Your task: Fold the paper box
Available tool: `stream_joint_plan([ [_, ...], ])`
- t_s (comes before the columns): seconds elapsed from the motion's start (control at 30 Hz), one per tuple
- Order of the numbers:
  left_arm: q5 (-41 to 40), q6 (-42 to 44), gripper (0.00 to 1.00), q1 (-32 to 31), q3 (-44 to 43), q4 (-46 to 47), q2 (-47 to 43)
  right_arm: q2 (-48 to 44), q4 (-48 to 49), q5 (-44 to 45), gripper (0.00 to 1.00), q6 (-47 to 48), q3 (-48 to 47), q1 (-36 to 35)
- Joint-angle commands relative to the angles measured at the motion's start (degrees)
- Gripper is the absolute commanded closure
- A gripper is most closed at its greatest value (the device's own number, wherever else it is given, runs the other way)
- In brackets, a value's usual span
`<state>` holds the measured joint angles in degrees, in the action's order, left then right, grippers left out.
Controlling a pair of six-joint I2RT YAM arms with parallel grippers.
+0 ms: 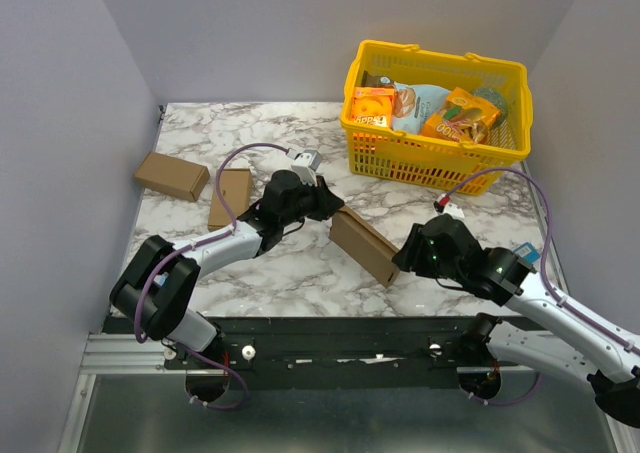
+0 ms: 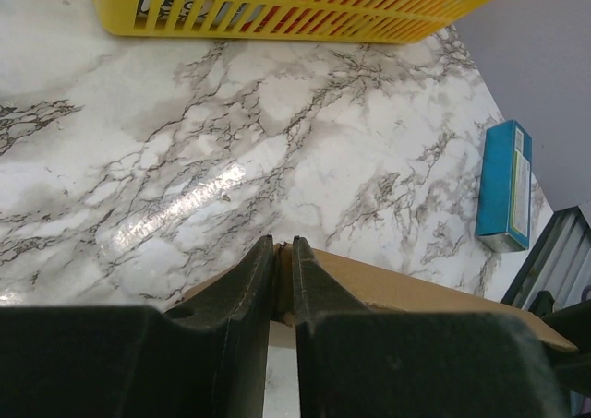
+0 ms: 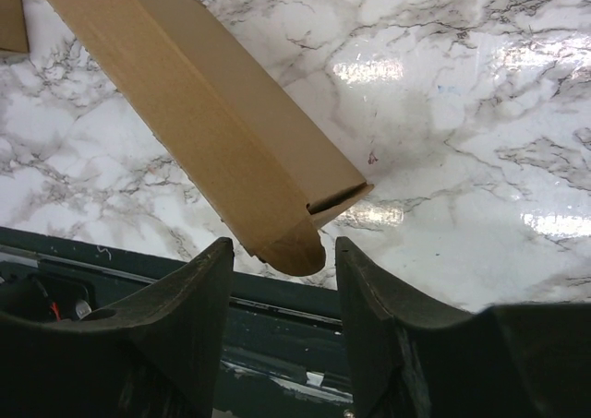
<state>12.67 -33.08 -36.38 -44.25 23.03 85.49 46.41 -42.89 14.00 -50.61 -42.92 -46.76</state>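
Above the tabletop (image 1: 300, 278), the paper box (image 1: 363, 244) stretched between my two tools, its long axis slanting from far-left to near-right. My left tool (image 2: 283, 248) pinched the far end, jaws narrow. My right tool (image 3: 282, 247) stood wide, straddling the near end without touching.

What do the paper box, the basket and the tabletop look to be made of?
Paper box: plain brown cardboard, matte, unprinted; creased folds and a raw cut edge at its end.
Yellow basket: looks like moulded plastic, slightly glossy, slotted walls.
Tabletop: white marble pattern with grey veins, polished, throwing light glare; real stone or a printed laminate cannot be told.
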Motion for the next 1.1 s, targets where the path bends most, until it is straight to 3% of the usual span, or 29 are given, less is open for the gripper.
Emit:
stream_joint_plan([
  [0.0, -0.1, 2.32, 0.79, -0.97, 1.36, -10.19, 1.08, -0.71, -0.52, 2.44, 0.46, 0.42, -1.47, 0.36],
  [0.37, -0.01, 3.11, 0.79, -1.15, 1.27, -10.55, 1.17, -1.41, 0.53, 1.56, 0.59, -0.01, -1.55, 0.27],
  [0.8, -1.24, 7.59, 0.8, -3.96, 1.27, -10.81, 1.34, -0.27, 1.76, 1.29, 1.0, -0.1, -2.17, 0.7],
  [1.07, -2.38, 9.0, 0.8, -4.84, 1.1, -11.78, 1.61, -1.5, 2.55, -0.02, 1.0, -0.28, -1.82, 1.85],
])
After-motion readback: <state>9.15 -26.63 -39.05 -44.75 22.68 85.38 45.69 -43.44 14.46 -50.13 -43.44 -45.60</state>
